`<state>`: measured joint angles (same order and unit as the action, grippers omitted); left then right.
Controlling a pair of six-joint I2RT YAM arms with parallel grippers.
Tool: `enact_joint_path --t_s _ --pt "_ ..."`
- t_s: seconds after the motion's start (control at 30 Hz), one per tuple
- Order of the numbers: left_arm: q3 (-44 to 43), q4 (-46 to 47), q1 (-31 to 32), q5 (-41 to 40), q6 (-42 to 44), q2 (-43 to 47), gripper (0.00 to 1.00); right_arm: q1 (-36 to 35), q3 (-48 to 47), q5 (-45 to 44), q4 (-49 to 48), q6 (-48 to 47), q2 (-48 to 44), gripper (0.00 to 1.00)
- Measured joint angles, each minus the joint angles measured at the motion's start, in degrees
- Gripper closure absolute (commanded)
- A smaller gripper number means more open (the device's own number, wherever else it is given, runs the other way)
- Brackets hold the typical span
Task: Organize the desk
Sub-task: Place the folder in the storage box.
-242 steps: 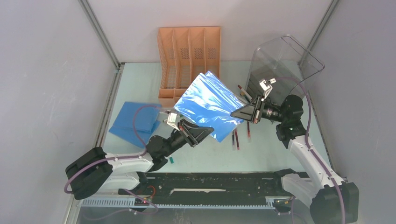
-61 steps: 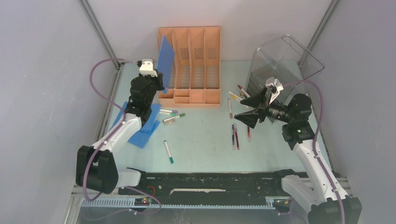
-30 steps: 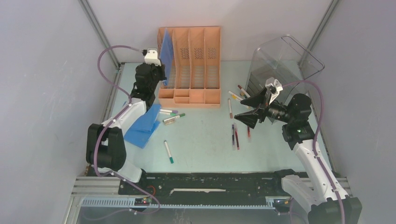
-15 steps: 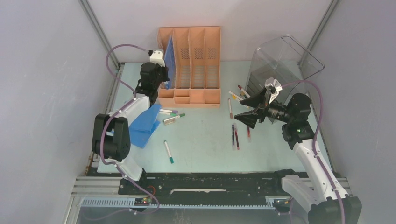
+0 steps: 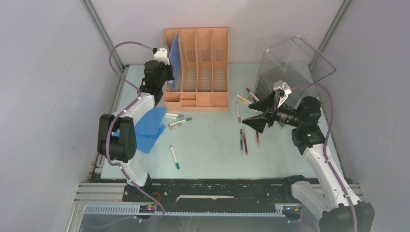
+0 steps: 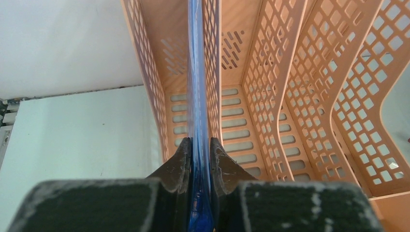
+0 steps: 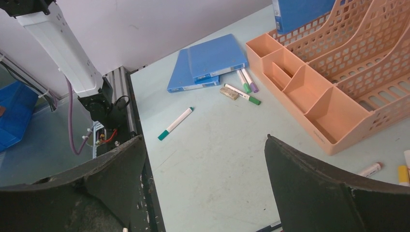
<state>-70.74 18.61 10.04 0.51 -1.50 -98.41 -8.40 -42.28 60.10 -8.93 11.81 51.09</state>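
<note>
Lab test cell: grey panel walls (image 5: 43, 87) enclose mint desk (image 5: 208, 145), black rail (image 5: 217, 186) along front.

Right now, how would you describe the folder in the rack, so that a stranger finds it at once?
Find the orange file rack at the back of the desk. In its leftmost slot a blue folder stands on edge, pinched by the left fingers. The other blue folders lie flat on the desk.
</note>
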Motion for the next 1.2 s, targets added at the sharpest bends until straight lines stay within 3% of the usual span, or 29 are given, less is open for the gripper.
enact_joint_path --t_s 0.4,0.77,1.0,1.2 --pt "-0.35 -1.49 -0.63 1.14 0.02 -4.02 0.97 0.0 0.0 -0.04 0.15 -0.15 0.04 0.0" --pt "-0.33 -2.86 -1.62 1.29 -0.55 -5.16 0.43 -0.02 0.0 -0.07 0.15 -0.22 0.37 0.0" --pt "0.28 -2.95 -1.68 -1.29 -2.67 -3.67 0.34 -0.07 0.0 -0.04 0.15 -0.24 0.39 0.0" --pt "5.81 -2.29 -2.45 -4.98 -7.8 4.17 0.26 -0.07 0.0 -0.04 0.15 -0.26 0.39 0.0"
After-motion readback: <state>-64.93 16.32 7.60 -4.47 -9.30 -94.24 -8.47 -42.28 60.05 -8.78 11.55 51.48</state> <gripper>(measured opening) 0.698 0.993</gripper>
